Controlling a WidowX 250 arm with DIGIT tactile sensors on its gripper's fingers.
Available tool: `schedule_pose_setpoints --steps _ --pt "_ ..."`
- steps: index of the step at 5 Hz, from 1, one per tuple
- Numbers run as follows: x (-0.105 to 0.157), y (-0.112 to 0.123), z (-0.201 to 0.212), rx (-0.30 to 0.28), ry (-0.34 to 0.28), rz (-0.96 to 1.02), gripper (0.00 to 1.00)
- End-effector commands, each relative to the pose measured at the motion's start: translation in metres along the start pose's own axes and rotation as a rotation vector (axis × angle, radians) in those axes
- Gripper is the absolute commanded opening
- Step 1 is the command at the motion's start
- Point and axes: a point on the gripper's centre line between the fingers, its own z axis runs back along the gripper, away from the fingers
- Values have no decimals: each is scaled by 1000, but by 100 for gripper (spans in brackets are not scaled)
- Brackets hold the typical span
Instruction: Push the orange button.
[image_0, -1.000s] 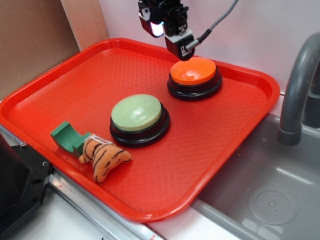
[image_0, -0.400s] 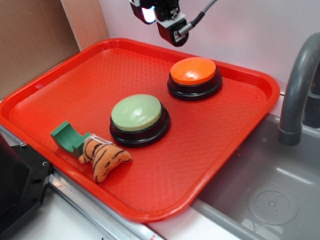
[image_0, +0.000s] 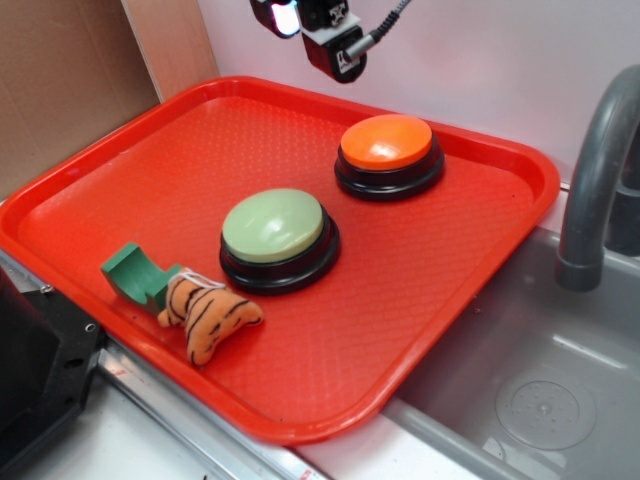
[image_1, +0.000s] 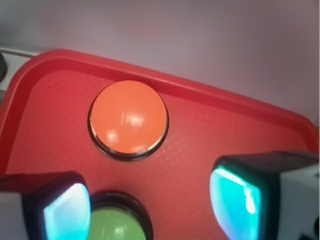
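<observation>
Altogether, two buttons: one orange button (image_0: 388, 142), one green (image_0: 273, 225).

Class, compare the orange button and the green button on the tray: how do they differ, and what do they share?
The orange button has a bright orange dome; the green button has a pale green one. The orange button sits near the tray's far rim; the green button sits nearer the middle, closer to the toy tiger. Both are round domes on black bases.

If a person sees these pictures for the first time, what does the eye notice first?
First, the big red tray, which fills most of the view. On it stand the orange button near the back edge and a pale green button at the middle. The claw hangs above the tray's back rim, touching nothing.
</observation>
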Motion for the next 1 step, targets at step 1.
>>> schedule_pose_setpoints --steps 1 --pt "1 3 54 32 -94 50 100"
